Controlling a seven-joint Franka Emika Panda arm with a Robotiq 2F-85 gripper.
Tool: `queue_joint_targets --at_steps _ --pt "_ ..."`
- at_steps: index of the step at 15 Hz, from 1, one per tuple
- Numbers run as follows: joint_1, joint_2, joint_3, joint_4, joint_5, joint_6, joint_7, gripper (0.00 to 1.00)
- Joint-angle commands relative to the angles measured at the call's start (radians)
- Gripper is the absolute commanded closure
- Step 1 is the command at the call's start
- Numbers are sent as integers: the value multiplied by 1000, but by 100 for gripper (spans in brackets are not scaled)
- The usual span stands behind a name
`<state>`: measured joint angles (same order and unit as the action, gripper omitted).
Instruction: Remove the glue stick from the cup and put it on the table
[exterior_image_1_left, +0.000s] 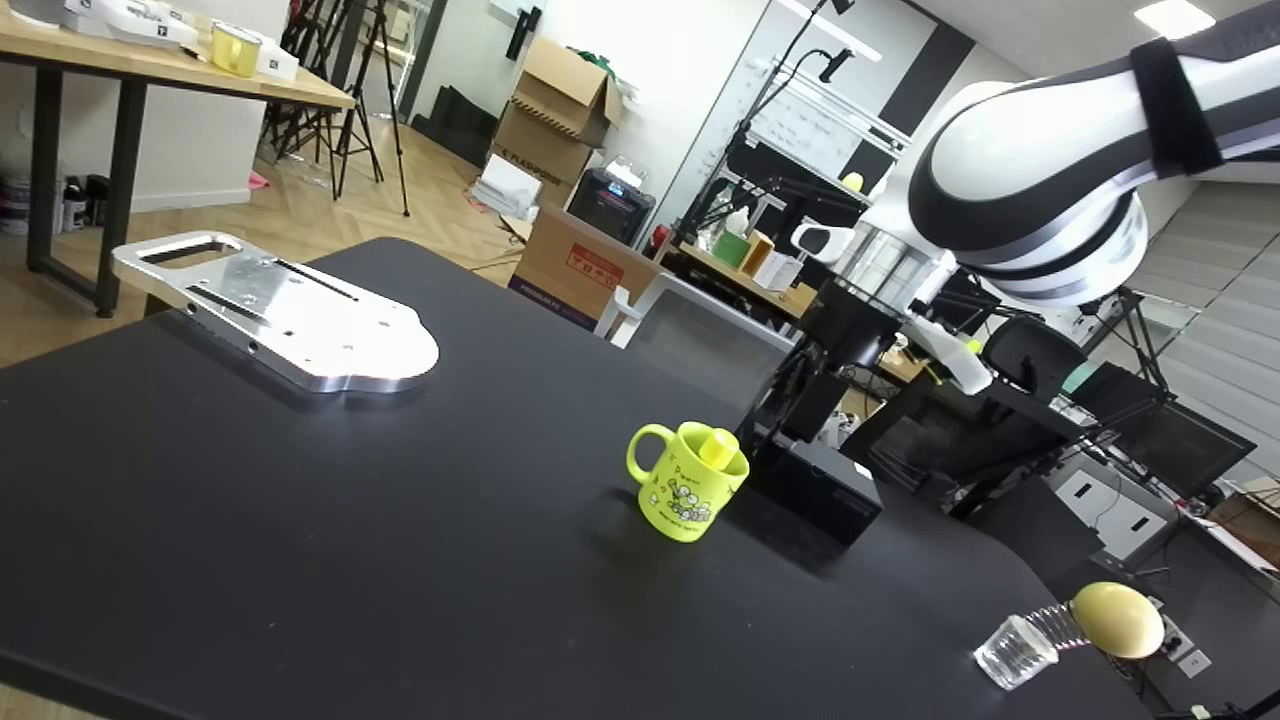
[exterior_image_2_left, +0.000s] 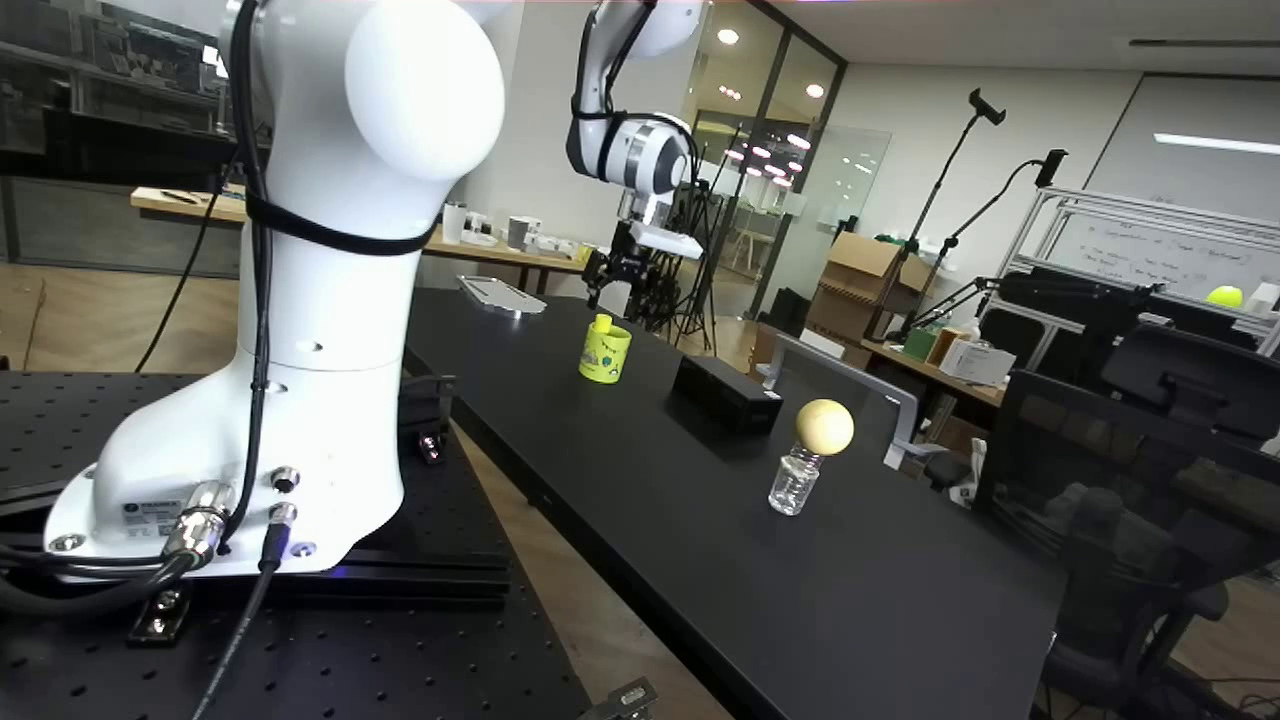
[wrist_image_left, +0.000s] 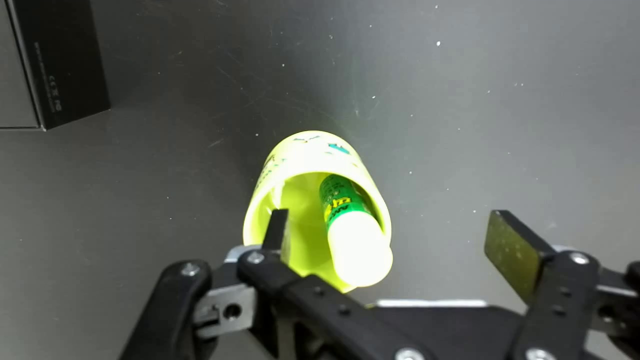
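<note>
The gripper (wrist_image_left: 392, 237) is released, its two fingers spread wide, and both pads stand apart from the glue stick (wrist_image_left: 357, 245) that shows between them in the wrist view. The stick is in the yellow-green mug (wrist_image_left: 316, 155), leaning toward the finger at the right of that view, its cap up past the rim. The left finger overlaps the mug's mouth; whether it dips inside or hangs above, I cannot tell. The right finger hangs over the matte black tabletop (wrist_image_left: 450, 140), outside the mug.

In both exterior views the mug stands upright below the gripper. Past the left finger, a black box (wrist_image_left: 75, 65) with a printed CE mark lies near the mug, apart from it. Past the right finger and ahead of the mug, scuffed tabletop gives open room.

Farther out, well apart from the gripper, a metal plate (exterior_image_1_left: 290, 310) lies near the table's edge; on the opposite side, beyond the box, a pale yellow ball (exterior_image_1_left: 1118, 620) sits on a spring above a clear glass (exterior_image_1_left: 1015, 652). One long edge runs between the gripper and the arm's white base (exterior_image_2_left: 310, 440).
</note>
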<state>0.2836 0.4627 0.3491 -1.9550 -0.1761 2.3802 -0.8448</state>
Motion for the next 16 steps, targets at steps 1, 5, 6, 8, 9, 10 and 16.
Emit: queue_joint_targets --at_steps 1,5,6,8,9,10,16 --pt "-1 2 2 4 -1 -3 1 0" --pt "-1 2 2 4 -1 -3 1 0" --pt "-1 2 2 4 -1 -3 1 0" --pt "17 3 -19 12 -21 -7 56 0" --pt "25 7 -29 21 -24 -12 91 0" --pt "36 14 -41 34 -21 -17 149 0" --pt "37 81 -19 116 3 -57 202 0"
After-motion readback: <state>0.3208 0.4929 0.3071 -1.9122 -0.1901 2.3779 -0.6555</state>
